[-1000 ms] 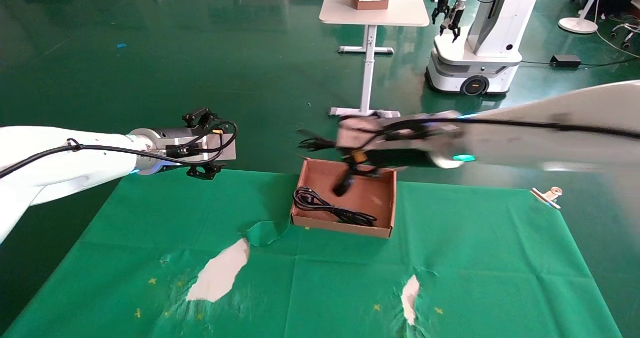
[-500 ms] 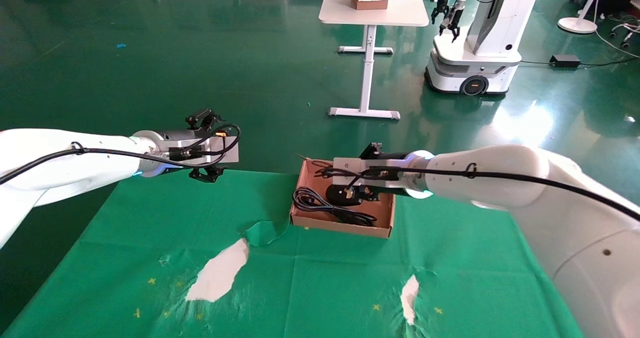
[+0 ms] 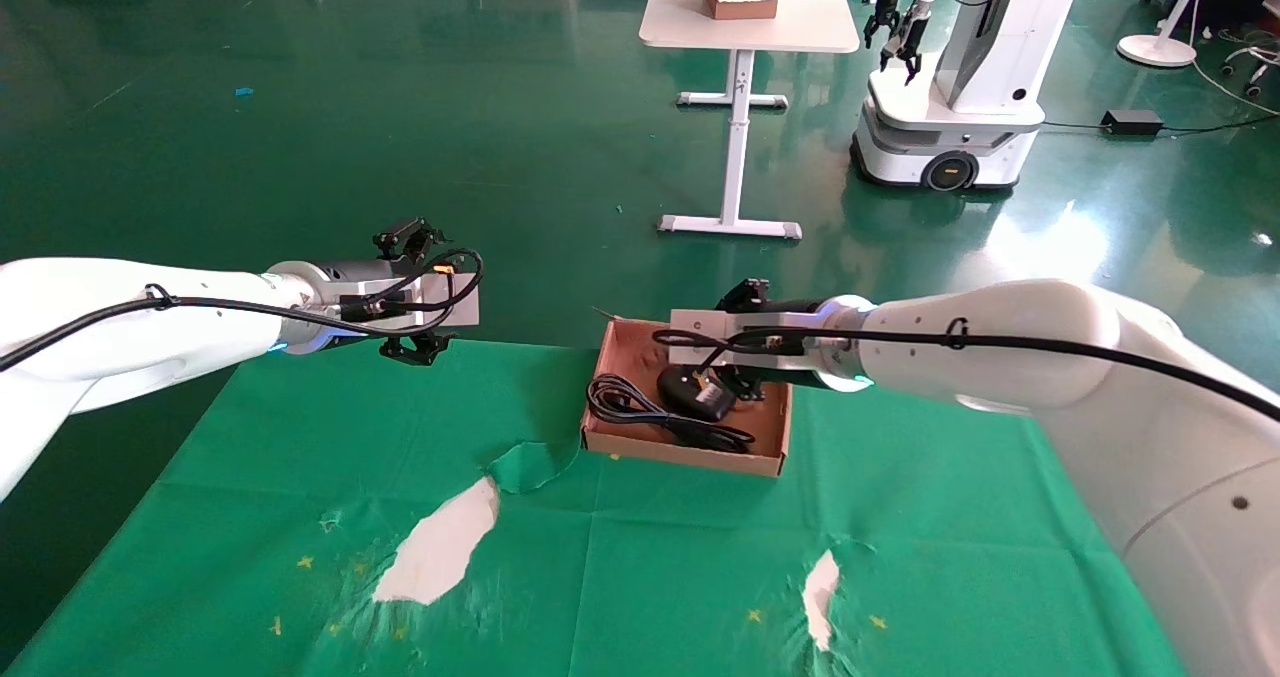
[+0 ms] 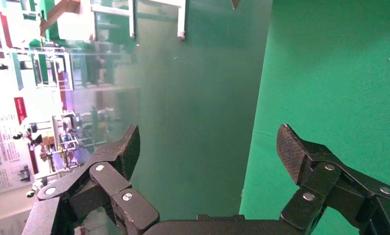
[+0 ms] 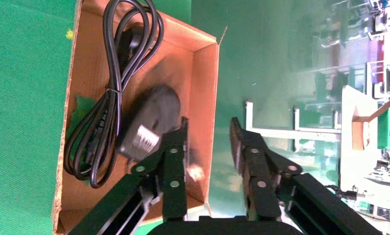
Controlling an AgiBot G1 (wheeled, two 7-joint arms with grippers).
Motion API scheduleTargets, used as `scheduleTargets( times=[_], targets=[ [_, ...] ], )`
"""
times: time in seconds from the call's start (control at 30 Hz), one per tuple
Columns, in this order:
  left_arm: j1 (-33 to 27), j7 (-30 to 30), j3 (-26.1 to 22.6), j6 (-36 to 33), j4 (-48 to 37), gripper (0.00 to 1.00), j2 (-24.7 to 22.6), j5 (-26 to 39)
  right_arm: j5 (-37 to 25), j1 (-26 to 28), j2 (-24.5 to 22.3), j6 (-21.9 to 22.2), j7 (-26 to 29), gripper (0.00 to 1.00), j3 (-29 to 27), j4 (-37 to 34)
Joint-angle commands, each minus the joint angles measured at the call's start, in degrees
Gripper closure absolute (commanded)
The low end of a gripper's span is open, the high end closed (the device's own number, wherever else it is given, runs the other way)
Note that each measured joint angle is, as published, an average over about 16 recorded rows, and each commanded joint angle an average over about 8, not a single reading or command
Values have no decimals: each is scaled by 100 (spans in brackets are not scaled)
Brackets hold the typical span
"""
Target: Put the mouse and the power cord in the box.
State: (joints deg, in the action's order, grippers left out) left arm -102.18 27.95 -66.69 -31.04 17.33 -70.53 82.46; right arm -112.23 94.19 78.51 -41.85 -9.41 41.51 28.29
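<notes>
The brown cardboard box [image 3: 768, 427] sits on the green cloth at the table's far middle. Inside it lies the coiled black power cord [image 3: 640, 412] [image 5: 109, 98]. The black mouse [image 3: 693, 392] [image 5: 151, 122] is next to the cord, inside the box, blurred, with a pale label showing. My right gripper [image 3: 737, 342] [image 5: 208, 129] hovers over the box's far wall [image 5: 205, 98], open, with nothing between its fingers; the mouse is beside one finger [image 5: 175, 147]. My left gripper [image 3: 422, 292] [image 4: 207, 147] hangs open and empty over the table's far left edge.
The green cloth [image 3: 620, 577] has torn patches showing white [image 3: 440, 542] [image 3: 820, 582]. Beyond the table is green floor with a white table [image 3: 750, 17] and another robot [image 3: 950, 77]. My right arm [image 3: 1050, 377] spans the right side.
My right arm came down over the box with the mouse hanging from it. The mouse has left the gripper and is now in the box. My left arm stayed in place.
</notes>
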Motion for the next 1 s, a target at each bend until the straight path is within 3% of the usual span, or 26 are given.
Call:
scheduleTargets(
  times=[0.03, 0.27, 1.0],
  targets=[
    [1, 1, 1, 1, 0, 0, -1, 0, -13, 8, -4, -12, 1, 0, -6, 12],
    [2, 2, 2, 2, -1, 0, -1, -1, 350, -159, -235, -250, 108, 0, -144, 257],
    [27, -22, 32, -30, 33, 0, 21, -25, 2897, -1341, -1801, -1825, 835, 0, -1060, 1884]
  ],
)
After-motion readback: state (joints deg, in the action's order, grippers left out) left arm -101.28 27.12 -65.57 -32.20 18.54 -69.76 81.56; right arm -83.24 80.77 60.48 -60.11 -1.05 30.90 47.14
